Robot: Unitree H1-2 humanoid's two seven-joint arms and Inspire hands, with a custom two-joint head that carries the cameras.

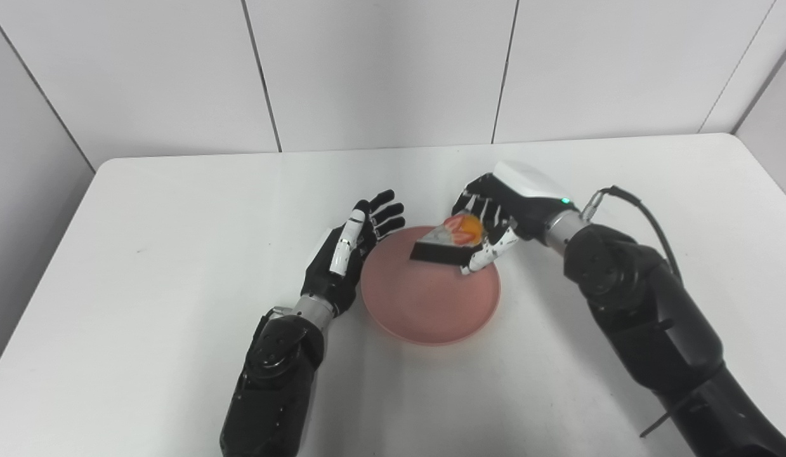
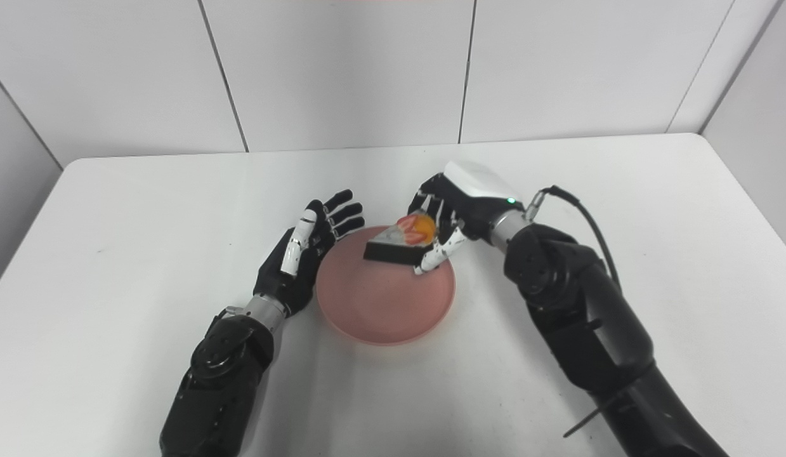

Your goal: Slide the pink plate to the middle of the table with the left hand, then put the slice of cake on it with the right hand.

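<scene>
- Gripping the wedge-shaped slice of cake (image 1: pixel 448 241) with dark base and red-orange fruit topping, the right hand (image 1: pixel 494 219) holds it over the far right part of the round pink plate (image 1: pixel 424 304).
- That plate lies on the white table (image 1: pixel 145 254), about midway between its left and right edges.
- Fingers spread, grasping nothing, the left hand (image 1: pixel 348 254) stands edge-up just beside the plate's left rim.

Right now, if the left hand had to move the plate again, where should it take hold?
Probably the plate rim's left edge, from the left: the open left hand sits beside it, while the right hand holds the cake over the far right.
</scene>
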